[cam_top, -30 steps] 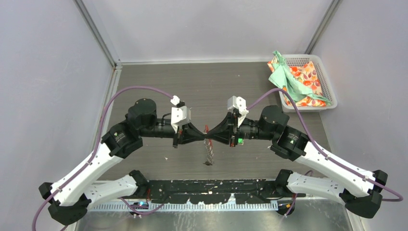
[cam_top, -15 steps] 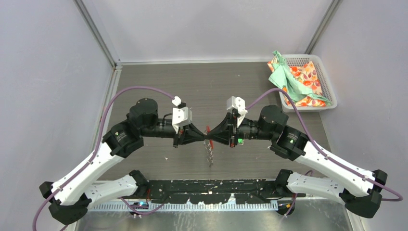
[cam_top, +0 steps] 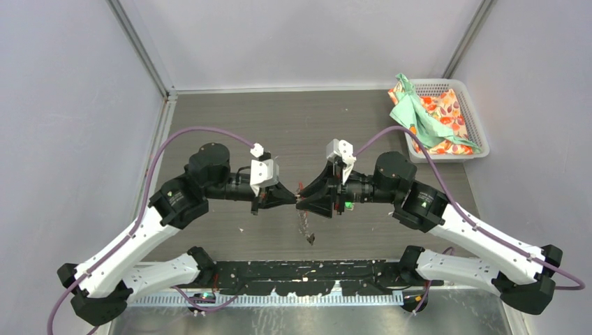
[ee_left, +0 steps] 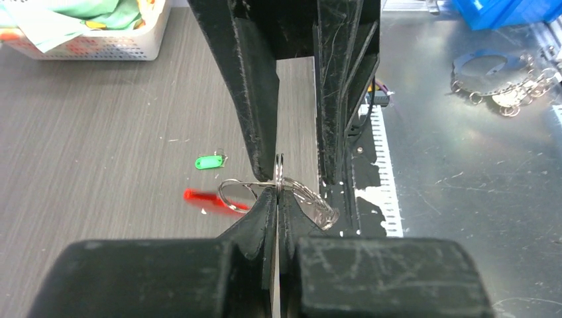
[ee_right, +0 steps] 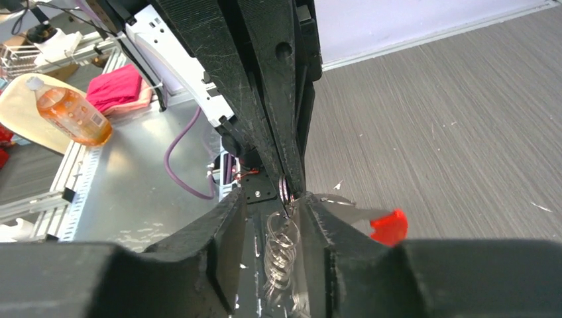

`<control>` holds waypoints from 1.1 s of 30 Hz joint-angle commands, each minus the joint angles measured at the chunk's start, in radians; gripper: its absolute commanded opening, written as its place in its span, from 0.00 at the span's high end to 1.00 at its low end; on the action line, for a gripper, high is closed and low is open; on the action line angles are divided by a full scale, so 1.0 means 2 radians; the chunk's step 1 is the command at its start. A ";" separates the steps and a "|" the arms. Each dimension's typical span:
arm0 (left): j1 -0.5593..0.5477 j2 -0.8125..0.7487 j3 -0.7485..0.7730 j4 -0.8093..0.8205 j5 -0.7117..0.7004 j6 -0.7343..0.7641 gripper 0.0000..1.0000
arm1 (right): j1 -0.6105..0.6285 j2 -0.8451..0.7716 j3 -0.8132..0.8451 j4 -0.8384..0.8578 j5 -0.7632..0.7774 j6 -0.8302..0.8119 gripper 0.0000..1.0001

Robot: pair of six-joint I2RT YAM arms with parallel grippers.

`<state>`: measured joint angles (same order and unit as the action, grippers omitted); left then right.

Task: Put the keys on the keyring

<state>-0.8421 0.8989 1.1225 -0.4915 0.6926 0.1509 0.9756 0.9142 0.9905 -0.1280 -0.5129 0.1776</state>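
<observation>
Above the desk (cam_top: 230, 118) centre, the left gripper (ee_left: 277, 197) jaws clamp the keyring (ee_left: 231, 194), its chain dangling toward six o'clock, while the right gripper (ee_right: 286, 207) jaws gape around it; a firm, steady hold looks essential before fetching the green-tagged key (ee_left: 210, 161).

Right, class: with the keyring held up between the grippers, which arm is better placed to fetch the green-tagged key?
Probably the right. The left gripper is shut on the keyring; the right gripper is open, and the green-tagged key lies on the table.
</observation>
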 commanded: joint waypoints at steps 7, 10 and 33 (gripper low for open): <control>0.001 -0.026 -0.020 -0.008 -0.007 0.076 1.00 | -0.019 -0.046 0.067 -0.146 0.148 0.038 0.37; 0.005 -0.026 -0.033 -0.013 -0.007 0.076 1.00 | -0.047 -0.068 0.050 -0.188 0.234 0.068 0.34; 0.024 -0.047 -0.080 0.031 0.049 0.036 1.00 | -0.224 -0.012 -0.286 -0.028 0.329 0.263 0.48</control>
<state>-0.7971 0.8257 0.9630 -0.5060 0.7361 0.2459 0.5892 0.8154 0.4267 -0.4374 0.2096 0.6563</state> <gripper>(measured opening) 0.010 0.524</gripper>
